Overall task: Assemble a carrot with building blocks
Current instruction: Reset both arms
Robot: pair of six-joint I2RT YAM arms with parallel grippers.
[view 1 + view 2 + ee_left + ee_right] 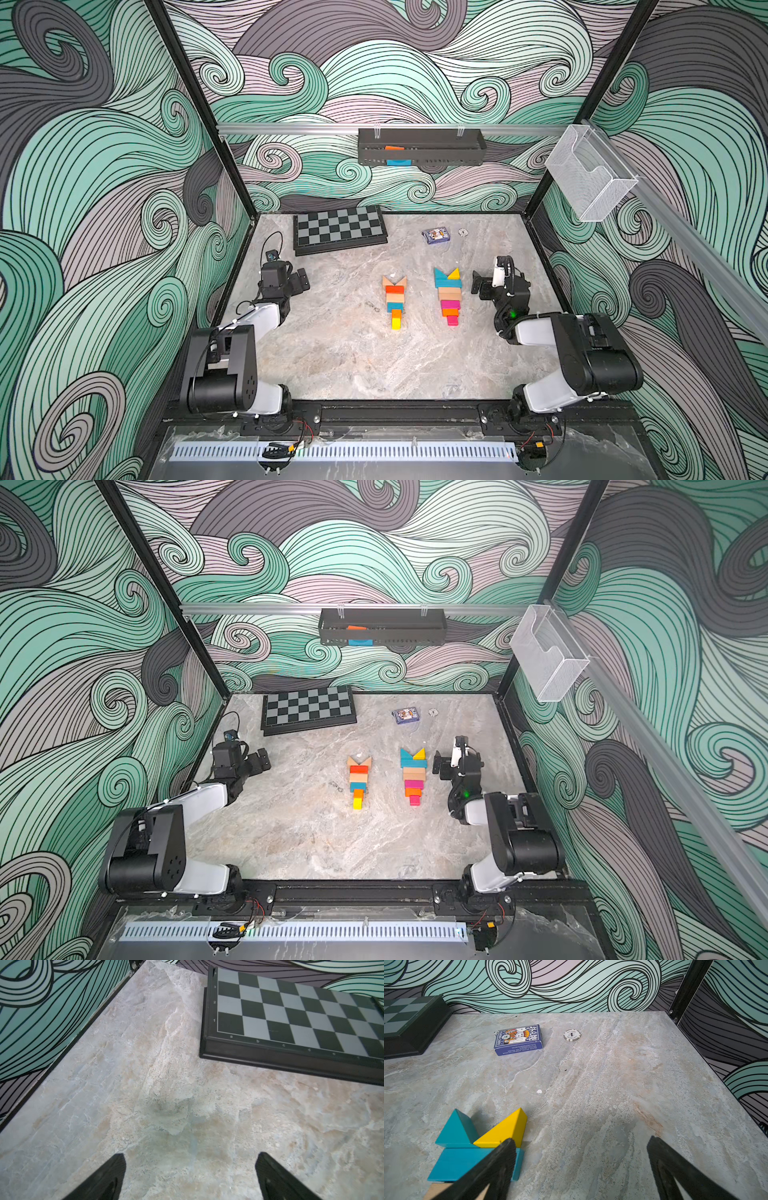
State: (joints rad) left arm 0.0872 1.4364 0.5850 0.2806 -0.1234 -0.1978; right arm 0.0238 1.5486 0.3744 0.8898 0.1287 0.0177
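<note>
A: Grippers?
B: Left gripper (300,280) has its jaws spread wide with nothing between them. The left wrist view shows only bare tabletop (145,1084) and the chequered board (291,1012). Right gripper (478,283) is spread wide too, and empty.
A: Blocks?
B: Building blocks (395,297) lie flat mid-tabletop in two tapering rows, side by side but apart. The tan-topped row (359,781) is on the left arm's side and the teal-topped row (413,775) on the right arm's.
A: Axis?
B: Both rows run far to near, with wedges at the far end and the narrow tip toward the robot base.
A: Nearer arm?
B: Right, clearly. Its gripper sits just beside the wedge end of the teal-topped row, which lies to the gripper's left. In the right wrist view one finger overlaps the teal bar (456,1163) below the yellow wedge (506,1130). It's probably above the bar rather than touching, but I can't confirm. The left gripper is well apart from its row.
A: Progress?
B: Both carrots look finished. Any tidy-up nudge would suit the right arm.
</note>
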